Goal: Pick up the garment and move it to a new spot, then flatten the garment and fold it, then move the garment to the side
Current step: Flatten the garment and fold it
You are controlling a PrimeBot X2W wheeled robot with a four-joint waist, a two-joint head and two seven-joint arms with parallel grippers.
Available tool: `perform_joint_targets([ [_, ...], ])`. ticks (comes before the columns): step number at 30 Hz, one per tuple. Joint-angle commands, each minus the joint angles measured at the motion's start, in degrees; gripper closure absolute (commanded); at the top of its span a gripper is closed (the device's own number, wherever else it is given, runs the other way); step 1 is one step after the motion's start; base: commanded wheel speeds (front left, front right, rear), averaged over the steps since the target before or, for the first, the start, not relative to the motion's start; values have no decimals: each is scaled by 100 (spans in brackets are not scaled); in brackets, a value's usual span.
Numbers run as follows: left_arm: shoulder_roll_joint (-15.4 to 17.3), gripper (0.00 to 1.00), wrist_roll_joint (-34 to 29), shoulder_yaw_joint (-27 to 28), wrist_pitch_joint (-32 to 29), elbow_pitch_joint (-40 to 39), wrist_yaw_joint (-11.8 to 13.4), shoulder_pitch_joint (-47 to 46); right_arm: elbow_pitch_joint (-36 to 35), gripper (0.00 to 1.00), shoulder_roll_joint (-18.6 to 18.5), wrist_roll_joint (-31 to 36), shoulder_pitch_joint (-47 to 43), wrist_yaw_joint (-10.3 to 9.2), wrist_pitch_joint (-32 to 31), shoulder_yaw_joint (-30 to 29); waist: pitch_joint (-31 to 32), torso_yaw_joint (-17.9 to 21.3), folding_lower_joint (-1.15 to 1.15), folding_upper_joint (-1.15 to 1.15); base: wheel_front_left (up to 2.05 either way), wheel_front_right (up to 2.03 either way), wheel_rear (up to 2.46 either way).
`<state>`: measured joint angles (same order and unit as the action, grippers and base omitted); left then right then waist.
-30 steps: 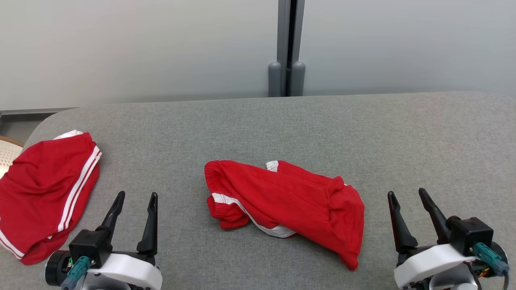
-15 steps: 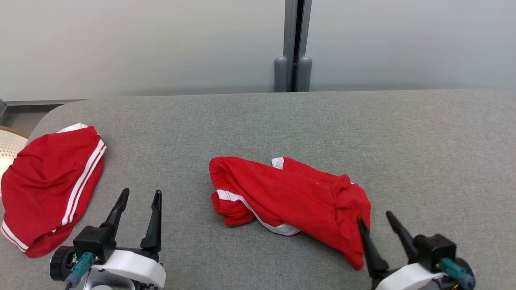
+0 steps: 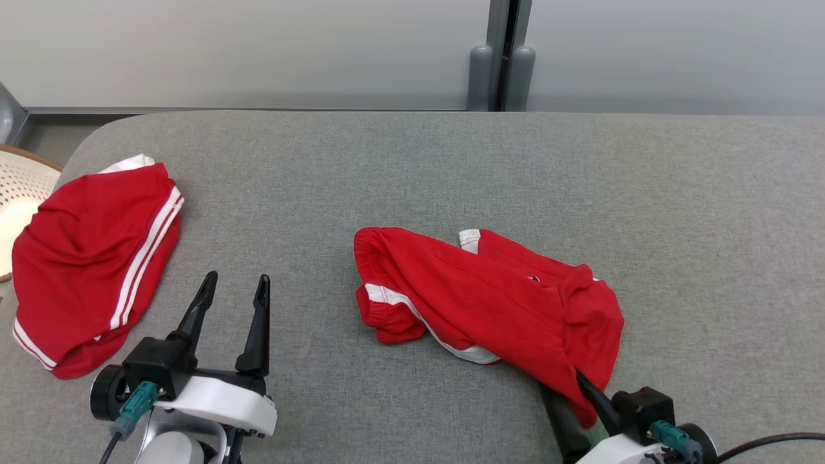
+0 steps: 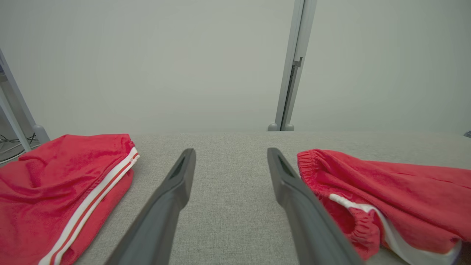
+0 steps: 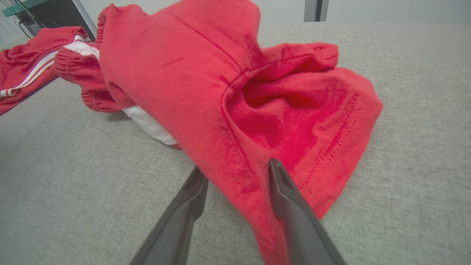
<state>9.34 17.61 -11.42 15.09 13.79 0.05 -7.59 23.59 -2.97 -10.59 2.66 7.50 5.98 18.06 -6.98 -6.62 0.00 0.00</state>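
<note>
Straddling the near corner of the red garment: right gripper, jaws apart, cloth between them | garment crumpled mid grey table | left gripper spread wide, empty, between garment and second red shorts

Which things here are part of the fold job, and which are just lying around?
In the job:
crumpled red garment in the middle
right gripper, open fingers straddling its near corner
left gripper, open over bare table

Lying about:
striped red garment at the left
white perforated basket beyond it
</note>
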Motion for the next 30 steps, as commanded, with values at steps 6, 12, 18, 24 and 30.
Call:
perform_joint_targets([
  [6,-71,0,-113,118,10,-72,-94,-142,-138,100,-7,-122,281,-2,187,-296,-106,-34,0,0,0,0,0],
  [12,-198,0,-186,175,10,-176,-167,-281,-546,100,-107,-3,685,-2,112,-615,-303,-99,0,0,0,0,0],
  [18,-342,0,-255,157,10,-201,-292,-528,-654,100,-364,80,1510,-2,-159,-750,-652,-305,0,0,0,0,0],
  [24,-474,0,-294,152,10,-130,-406,-738,-60,55,-560,46,2333,-2,-323,-795,-907,-508,0,0,0,0,0],
  [30,-546,0,-306,195,10,-79,-451,-778,488,0,-520,9,2725,-2,-84,-791,-965,-533,0,0,0,0,0],
])
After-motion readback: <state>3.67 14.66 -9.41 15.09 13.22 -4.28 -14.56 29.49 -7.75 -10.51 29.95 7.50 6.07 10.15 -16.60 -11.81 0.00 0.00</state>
